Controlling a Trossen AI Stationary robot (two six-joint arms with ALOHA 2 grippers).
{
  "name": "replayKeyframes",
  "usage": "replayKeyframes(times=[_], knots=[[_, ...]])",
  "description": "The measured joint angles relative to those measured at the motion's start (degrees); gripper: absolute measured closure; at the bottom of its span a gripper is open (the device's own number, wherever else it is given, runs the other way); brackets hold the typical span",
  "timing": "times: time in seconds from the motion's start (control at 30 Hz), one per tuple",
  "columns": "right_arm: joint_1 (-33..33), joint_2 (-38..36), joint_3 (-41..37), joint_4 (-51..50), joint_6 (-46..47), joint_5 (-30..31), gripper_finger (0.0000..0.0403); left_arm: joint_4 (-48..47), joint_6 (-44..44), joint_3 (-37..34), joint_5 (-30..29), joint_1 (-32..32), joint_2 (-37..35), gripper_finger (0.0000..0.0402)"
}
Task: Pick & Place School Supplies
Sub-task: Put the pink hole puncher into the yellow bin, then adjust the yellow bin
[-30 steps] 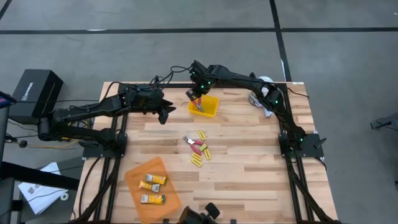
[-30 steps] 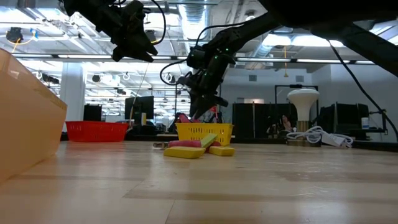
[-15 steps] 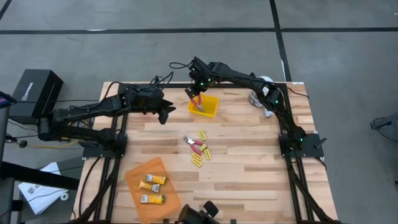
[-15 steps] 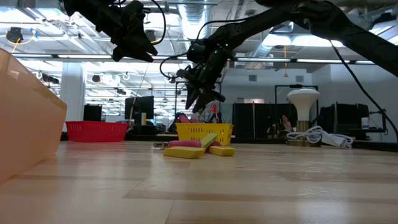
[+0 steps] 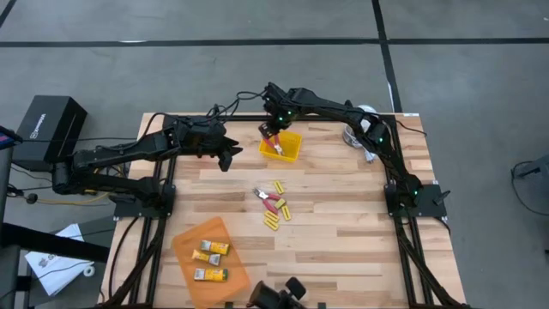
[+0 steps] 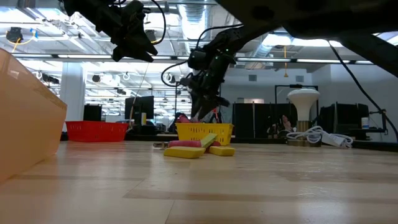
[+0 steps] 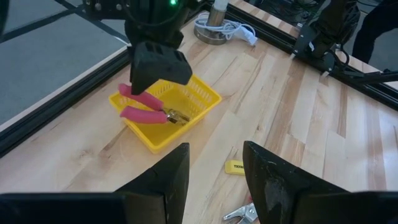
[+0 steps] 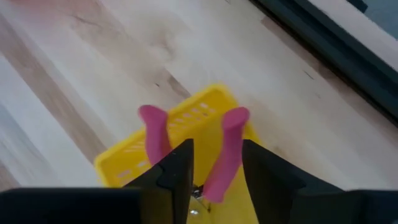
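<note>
We are counting: right gripper (image 5: 272, 134) spread above yellow tray (image 5: 292, 152), one pink-handled pliers (image 7: 149, 107) beneath; left gripper (image 5: 230, 156) beside, spread, empty.

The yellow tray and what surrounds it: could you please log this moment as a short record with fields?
yellow tray: far-middle of the table, holds a pink-handled tool with its handles sticking out over the rim
right gripper: just above the tool; grip cannot be judged
left gripper: open, empty, hanging in the air left of the tray
loose supplies: yellow pieces and a red-handled tool at mid-table
orange tray: near left, holds yellow-and-white packs
red tray: seen only in the low view
</note>
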Motion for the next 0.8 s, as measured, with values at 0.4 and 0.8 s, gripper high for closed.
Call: replayKeyframes(times=[0.4,0.8], knots=[[-0.6,0.0,0.0,-0.2,-1.8,0.1,0.0215,0.0,0.0,0.0,0.0,0.0,0.0,0.0257],[1.7,0.0,0.0,-3.7,-5.7,-1.7,0.0244,0.0,0.0,0.0,0.0,0.0,0.0,0.0257]])
